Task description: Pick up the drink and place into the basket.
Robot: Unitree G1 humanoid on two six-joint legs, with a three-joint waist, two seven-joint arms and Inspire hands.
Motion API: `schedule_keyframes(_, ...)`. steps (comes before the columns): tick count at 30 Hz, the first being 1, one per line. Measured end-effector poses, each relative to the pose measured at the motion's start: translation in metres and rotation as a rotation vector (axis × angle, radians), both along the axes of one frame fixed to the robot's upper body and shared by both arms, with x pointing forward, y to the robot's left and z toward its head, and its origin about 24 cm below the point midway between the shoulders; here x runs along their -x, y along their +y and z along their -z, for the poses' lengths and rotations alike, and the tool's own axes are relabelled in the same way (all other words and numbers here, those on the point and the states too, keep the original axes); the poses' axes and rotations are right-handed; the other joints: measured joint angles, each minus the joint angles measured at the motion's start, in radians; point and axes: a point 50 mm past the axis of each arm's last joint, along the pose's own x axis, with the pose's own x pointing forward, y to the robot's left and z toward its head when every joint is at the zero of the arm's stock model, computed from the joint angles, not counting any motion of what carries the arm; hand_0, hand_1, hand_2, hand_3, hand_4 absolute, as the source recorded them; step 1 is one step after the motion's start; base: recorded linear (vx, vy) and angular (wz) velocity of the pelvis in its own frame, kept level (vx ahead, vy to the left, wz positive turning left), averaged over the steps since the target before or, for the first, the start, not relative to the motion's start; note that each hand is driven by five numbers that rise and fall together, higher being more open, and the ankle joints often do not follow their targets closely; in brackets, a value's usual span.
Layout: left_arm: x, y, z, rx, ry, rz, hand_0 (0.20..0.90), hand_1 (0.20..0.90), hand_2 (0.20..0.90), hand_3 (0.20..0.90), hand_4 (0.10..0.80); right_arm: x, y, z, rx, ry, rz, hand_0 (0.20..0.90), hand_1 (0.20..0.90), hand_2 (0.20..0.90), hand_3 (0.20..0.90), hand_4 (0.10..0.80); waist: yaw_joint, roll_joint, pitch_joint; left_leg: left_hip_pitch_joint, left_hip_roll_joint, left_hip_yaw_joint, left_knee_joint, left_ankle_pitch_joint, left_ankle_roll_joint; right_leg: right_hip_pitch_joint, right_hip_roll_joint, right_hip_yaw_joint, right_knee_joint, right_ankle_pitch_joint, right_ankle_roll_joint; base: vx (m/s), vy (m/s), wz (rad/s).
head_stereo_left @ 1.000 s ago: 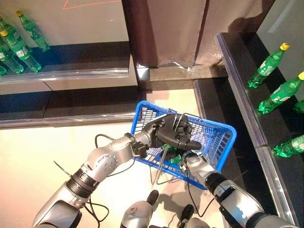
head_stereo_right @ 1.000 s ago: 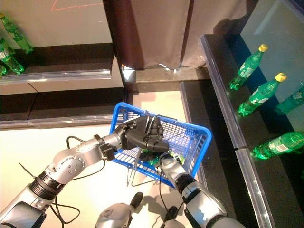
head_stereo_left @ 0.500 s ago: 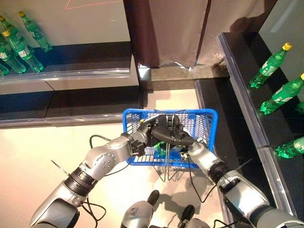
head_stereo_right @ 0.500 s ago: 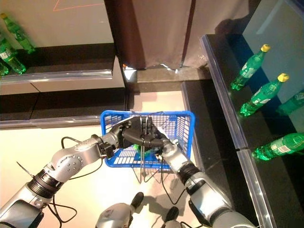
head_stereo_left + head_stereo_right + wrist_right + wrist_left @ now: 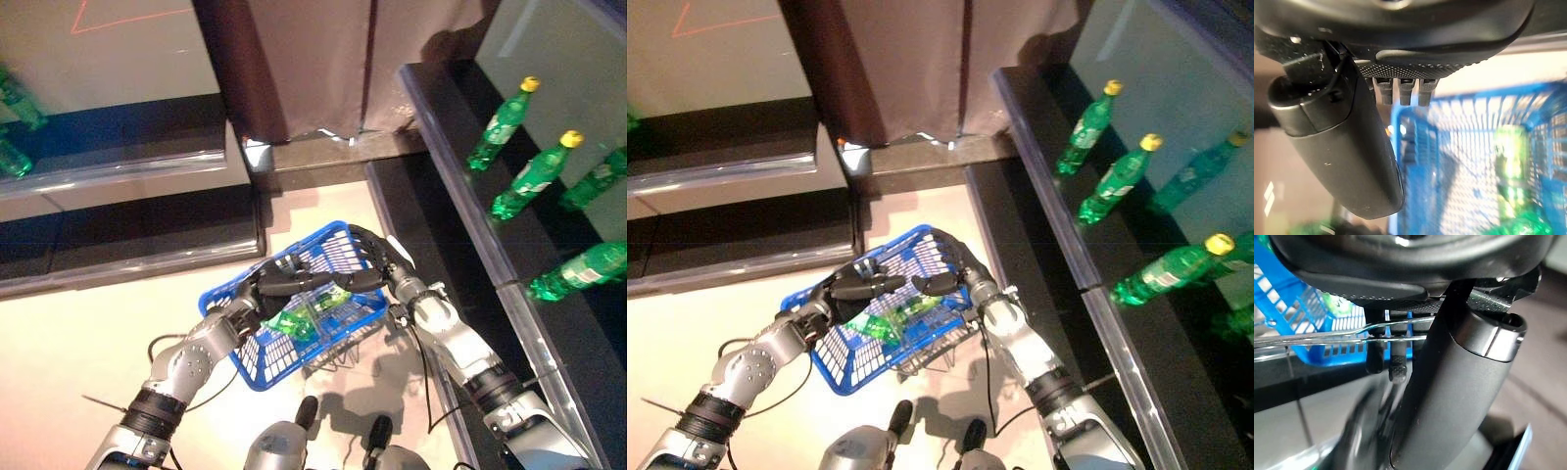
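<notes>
A blue wire basket (image 5: 245, 362) hangs above the floor. My left hand (image 5: 279, 284) reaches over its near side, and in the left wrist view its fingers curl round the metal wire handle (image 5: 1400, 328). A green drink bottle (image 5: 294, 323) lies on its side inside the basket, free of both hands; the right wrist view also shows the bottle (image 5: 1508, 161). My right hand (image 5: 377, 259) is at the basket's far rim, fingers stretched out over the rim and holding nothing.
Several green bottles (image 5: 502, 122) with yellow caps stand on the dark shelf (image 5: 460, 186) along the right. A brown curtain (image 5: 294, 69) hangs behind the basket. Another low shelf (image 5: 118, 171) runs at the back left.
The camera has shifted. The basket has turned. My right hand has come up out of the basket to its rim, and the bottle now lies loose inside.
</notes>
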Motion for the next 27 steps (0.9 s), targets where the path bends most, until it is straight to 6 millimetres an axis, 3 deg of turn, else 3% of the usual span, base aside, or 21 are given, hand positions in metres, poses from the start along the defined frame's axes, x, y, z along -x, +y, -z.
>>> schedule_keyframes(5, 0.014, 0.018, 0.033, 0.057, 0.081, -0.182, 0.3, 0.3, 0.3, 0.2, 0.1, 0.005, -0.011, 0.004, -0.082, -0.011, 0.05, 0.9, 0.9, 0.9, 0.9, 0.8, -0.04, -0.025, -0.014, 0.0, 0.011, 0.036, -0.001, -0.004, 0.0, -0.018, 0.009, 0.04, 0.0, 0.008, -0.006, -0.008, -0.011, -0.23)
schedule_keyframes(8, 0.025, 0.036, 0.045, 0.115, 0.085, -0.341, 0.3, 0.3, 0.3, 0.2, 0.1, 0.018, -0.021, 0.008, -0.243, -0.017, 0.091, 0.9, 0.9, 0.9, 0.9, 0.8, -0.058, -0.027, -0.015, 0.004, 0.018, 0.063, -0.001, -0.009, 0.0, -0.027, 0.016, 0.069, 0.0, 0.013, -0.009, -0.012, 0.0, -0.28)
schedule_keyframes(13, 0.054, 0.064, 0.071, 0.26, 0.103, -0.656, 0.3, 0.3, 0.3, 0.2, 0.1, 0.054, -0.032, 0.048, -0.613, 0.11, 0.188, 0.9, 0.9, 0.9, 0.9, 0.8, -0.104, -0.036, -0.026, 0.022, 0.026, 0.101, -0.002, -0.022, -0.001, -0.028, 0.025, 0.108, 0.0, 0.015, -0.012, -0.019, -0.001, -0.25)
schedule_keyframes(15, 0.064, 0.069, 0.08, 0.286, 0.114, -0.737, 0.3, 0.3, 0.3, 0.2, 0.1, 0.067, -0.036, 0.06, -0.665, 0.142, 0.217, 0.9, 0.9, 0.9, 0.9, 0.8, -0.116, -0.037, -0.032, 0.028, 0.027, 0.116, -0.002, -0.026, -0.001, -0.029, 0.027, 0.123, 0.0, 0.016, -0.012, -0.014, 0.001, -0.21)
schedule_keyframes(19, 0.089, 0.076, 0.095, 0.321, 0.147, -0.865, 0.3, 0.3, 0.3, 0.2, 0.1, 0.088, -0.045, 0.076, -0.69, 0.192, 0.25, 0.9, 0.9, 0.9, 0.9, 0.8, -0.151, -0.044, -0.048, 0.037, 0.029, 0.135, -0.003, -0.031, 0.0, -0.03, 0.031, 0.144, 0.0, 0.018, -0.013, -0.01, 0.003, -0.17)
schedule_keyframes(27, 0.107, 0.069, 0.111, 0.335, 0.222, -0.893, 0.3, 0.3, 0.3, 0.2, 0.1, 0.086, -0.047, 0.068, -0.623, 0.1, 0.24, 0.9, 0.9, 0.9, 0.9, 0.8, -0.154, -0.057, -0.079, 0.039, 0.039, 0.167, -0.003, -0.032, -0.002, -0.044, 0.041, 0.177, -0.001, 0.028, -0.02, -0.009, -0.008, -0.13)
